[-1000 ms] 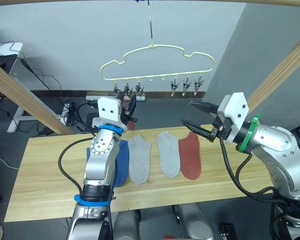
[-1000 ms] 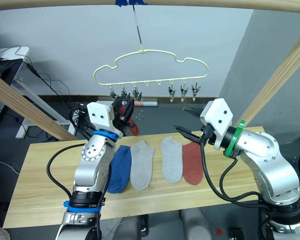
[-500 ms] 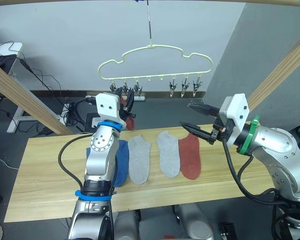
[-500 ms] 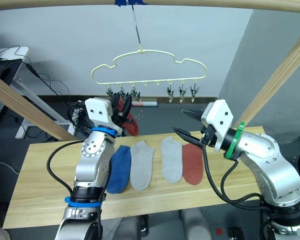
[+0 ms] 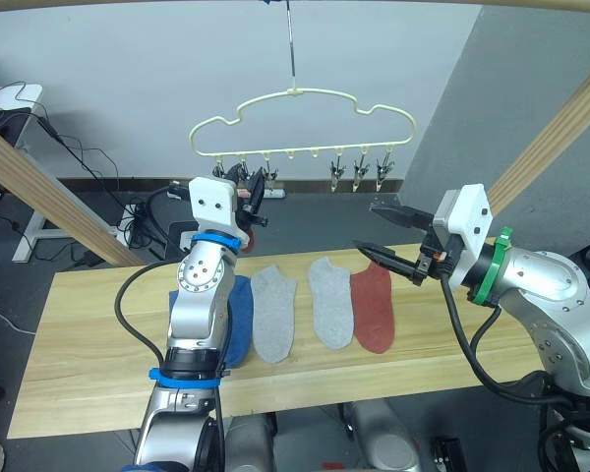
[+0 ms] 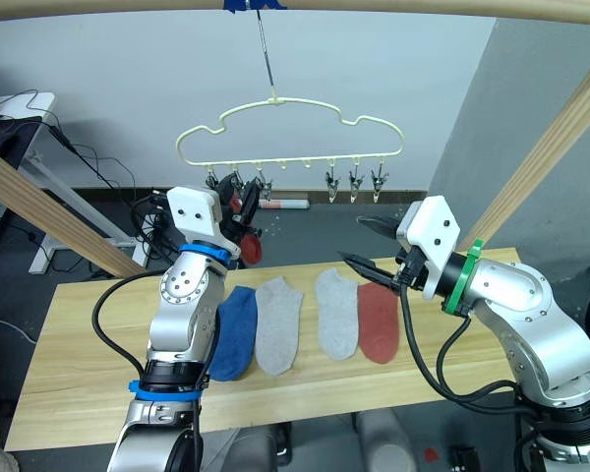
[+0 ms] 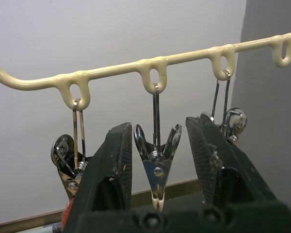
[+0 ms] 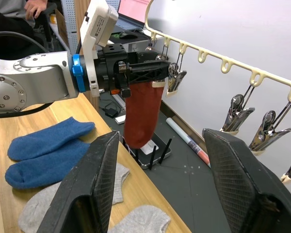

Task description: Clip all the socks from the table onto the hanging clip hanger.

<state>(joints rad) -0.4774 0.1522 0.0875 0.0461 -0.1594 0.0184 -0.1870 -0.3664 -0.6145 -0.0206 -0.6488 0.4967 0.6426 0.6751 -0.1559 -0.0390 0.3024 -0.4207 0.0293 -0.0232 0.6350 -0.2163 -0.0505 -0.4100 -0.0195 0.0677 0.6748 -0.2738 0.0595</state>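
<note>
Head cameras: the pale yellow clip hanger (image 5: 305, 123) hangs by its metal hook from a pole above the wooden desk (image 5: 79, 344). The left arm stands upright from the desk's near edge, its left claw (image 5: 248, 192) raised to the leftmost clips of the hanger, with a rust red sock (image 6: 248, 246) dangling from the leftmost clip. On the desk under the hanger lie, side by side, blue socks (image 5: 238, 320), two light grey socks (image 5: 273, 313) and another rust red sock on the desk (image 5: 374, 305). The right arm reaches in from the hanger's right side, bent at the elbow, its right claw (image 5: 382, 234) held wide and empty above that desk sock.

Left wrist camera: the left claw's two black fingers (image 7: 111, 160) flank one metal clip (image 7: 156, 165) hanging from a loop of the hanger's lower bar, a narrow gap on each side; neighbouring clips hang just beside it.

Right wrist camera: the right claw's fingers (image 8: 94, 179) spread wide, nothing between them. Beyond, the red sock hangs from a hanger clip, the left claw open around the next clip, with the blue and grey socks lying on the desk below. No writing is legible on anything.
</note>
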